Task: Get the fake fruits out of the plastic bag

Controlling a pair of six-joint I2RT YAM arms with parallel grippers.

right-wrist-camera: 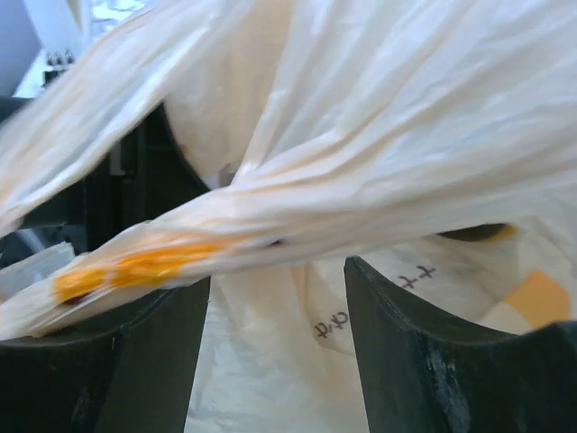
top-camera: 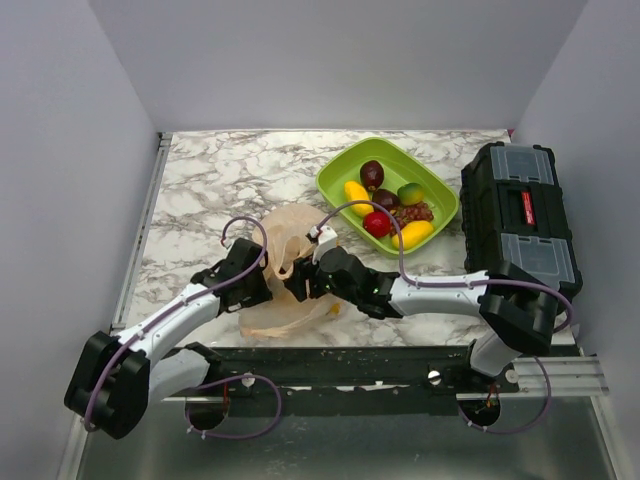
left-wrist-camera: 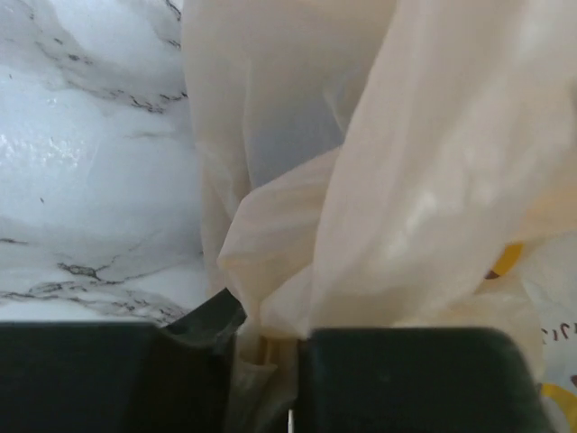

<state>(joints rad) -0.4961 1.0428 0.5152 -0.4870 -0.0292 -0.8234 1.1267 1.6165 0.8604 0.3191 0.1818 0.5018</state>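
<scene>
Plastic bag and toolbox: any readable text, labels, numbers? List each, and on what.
"++" and "x+x": roughly how the small dark print marks on the plastic bag read, right wrist view; no word.
Cut off, unreadable: dark marks at the bag's right edge, left wrist view.
Too small to read: red label on the black toolbox.

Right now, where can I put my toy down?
Bare marble table at far left, between left edge, green tray and plastic bag. Crowded: near middle, where left tool and right tool meet the bag; tray beside black toolbox.
</scene>
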